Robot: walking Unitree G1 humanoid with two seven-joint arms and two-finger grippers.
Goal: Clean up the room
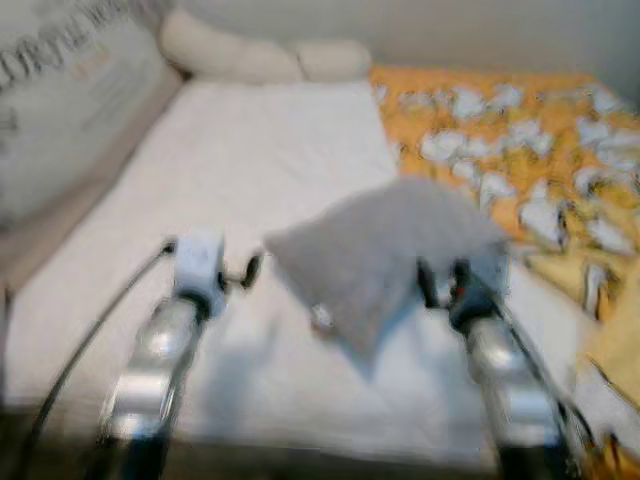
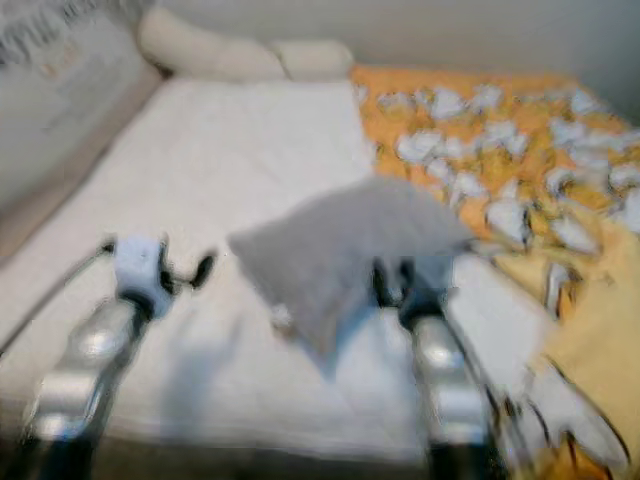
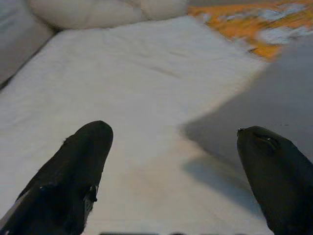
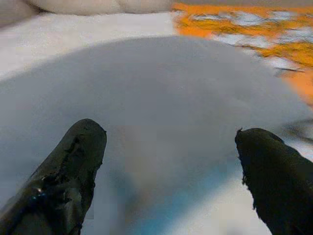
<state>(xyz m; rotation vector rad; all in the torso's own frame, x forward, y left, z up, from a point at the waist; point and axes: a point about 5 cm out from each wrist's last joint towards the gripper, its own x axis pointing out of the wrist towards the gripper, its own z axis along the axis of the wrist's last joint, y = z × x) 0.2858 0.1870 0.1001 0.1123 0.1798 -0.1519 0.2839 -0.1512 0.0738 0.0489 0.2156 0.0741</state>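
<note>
A grey pillow lies askew in the middle of the bed's white sheet. My right gripper hovers at the pillow's near right corner; in its wrist view the two black fingers are spread wide, with the grey pillow just ahead of them. My left gripper is out over the sheet just left of the pillow, also open, with its fingers apart and the grey pillow's edge to one side. The head views are blurred.
An orange duvet with white cartoon figures is bunched over the right half of the bed. Cream pillows lie at the head. A pale printed cushion leans along the left side.
</note>
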